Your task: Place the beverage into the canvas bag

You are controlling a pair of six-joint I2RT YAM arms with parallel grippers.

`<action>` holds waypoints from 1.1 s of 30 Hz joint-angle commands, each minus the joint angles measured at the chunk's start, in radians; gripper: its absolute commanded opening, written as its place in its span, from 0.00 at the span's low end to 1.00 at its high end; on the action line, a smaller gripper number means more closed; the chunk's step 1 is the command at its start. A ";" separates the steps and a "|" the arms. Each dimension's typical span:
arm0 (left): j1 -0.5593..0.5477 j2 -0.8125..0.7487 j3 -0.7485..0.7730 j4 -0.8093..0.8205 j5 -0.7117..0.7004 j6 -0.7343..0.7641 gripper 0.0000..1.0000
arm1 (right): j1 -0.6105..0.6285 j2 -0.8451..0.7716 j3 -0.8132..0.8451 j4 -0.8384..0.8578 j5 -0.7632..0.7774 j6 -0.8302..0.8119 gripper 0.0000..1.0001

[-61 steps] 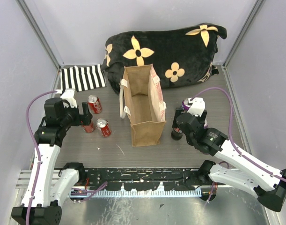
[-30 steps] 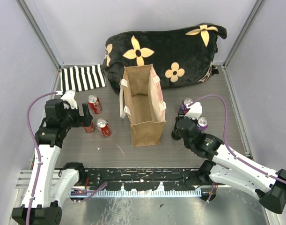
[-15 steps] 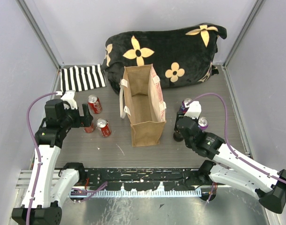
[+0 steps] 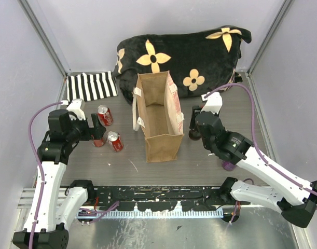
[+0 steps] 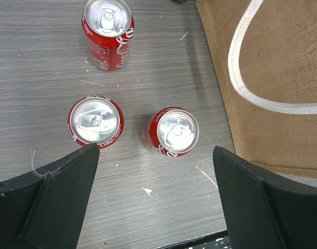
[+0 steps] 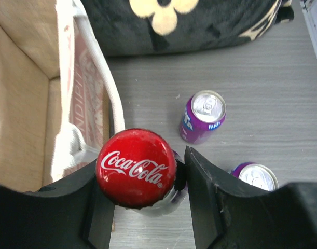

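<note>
From above, the right arm [image 4: 236,148] hides most of the bottle [image 4: 191,136] just beside the open canvas bag [image 4: 159,140]. Left wrist: left pincer [image 5: 154,155] spread above red cans [image 5: 177,130], bag cropped. Right wrist: right pincer [image 6: 142,179] pinches the bottle, body hidden under its red cap.

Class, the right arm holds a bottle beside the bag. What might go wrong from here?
The bottle is close to the bag wall and strap; it may snag the strap or tip the bag. The right end effector grips it only near the top, so the bottle may swing or slip. A purple can stands close; the arm may knock it.
</note>
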 commanded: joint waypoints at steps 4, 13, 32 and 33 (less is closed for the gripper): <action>-0.003 0.001 0.048 0.025 0.043 -0.032 0.98 | 0.001 0.068 0.263 0.137 0.076 -0.113 0.01; -0.003 0.019 0.092 0.019 0.109 -0.050 0.98 | -0.015 0.249 0.565 0.211 0.066 -0.314 0.01; -0.003 0.098 0.168 0.032 0.197 -0.148 0.98 | -0.086 0.626 1.111 0.300 -0.093 -0.450 0.01; -0.003 0.119 0.187 0.036 0.212 -0.171 0.98 | -0.086 0.644 1.140 0.294 -0.106 -0.443 0.01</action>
